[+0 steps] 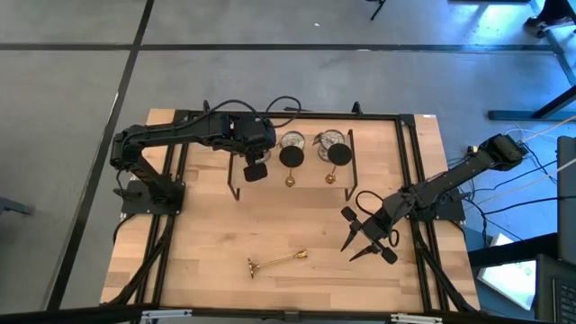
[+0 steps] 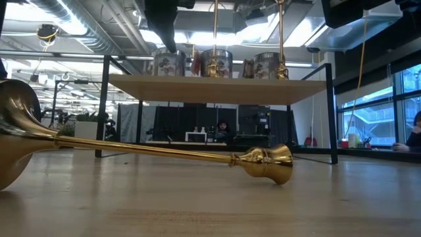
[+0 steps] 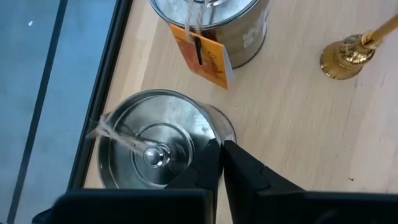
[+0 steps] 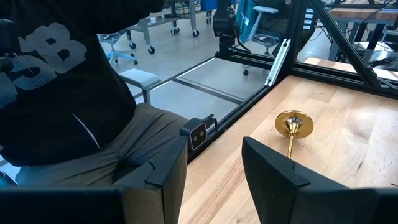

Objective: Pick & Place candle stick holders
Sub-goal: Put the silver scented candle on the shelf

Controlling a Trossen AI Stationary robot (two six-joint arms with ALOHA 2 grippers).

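A raised wooden shelf (image 2: 217, 89) on black legs carries three silvery cups (image 2: 216, 64). Two gold sticks (image 1: 291, 156) stand upright in front of the middle and right cups, disc ends up. The left cup (image 3: 149, 149) has no stick in front of it, and my left gripper (image 3: 222, 158) comes down at its front edge, shut on nothing. In the high view the left gripper (image 1: 256, 169) hides that cup. A third gold stick (image 1: 279, 261) lies on its side on the table near the front edge. My right gripper (image 1: 355, 241) hovers open to the right of it, touching nothing. My left gripper is at the left cup's rim (image 3: 219, 134) on the side facing the table's front edge. Both fingers are together outside the cup. The fingers slant steeply down from above. The cup stands upright on the shelf.
The middle cup (image 3: 211, 25) carries an orange tag and stands close beside the left one. The black frame rails (image 1: 409, 180) run along the table's sides. A person in a dark shirt (image 4: 62, 93) sits by the table's near edge. Bare wood lies between the shelf and the lying stick.
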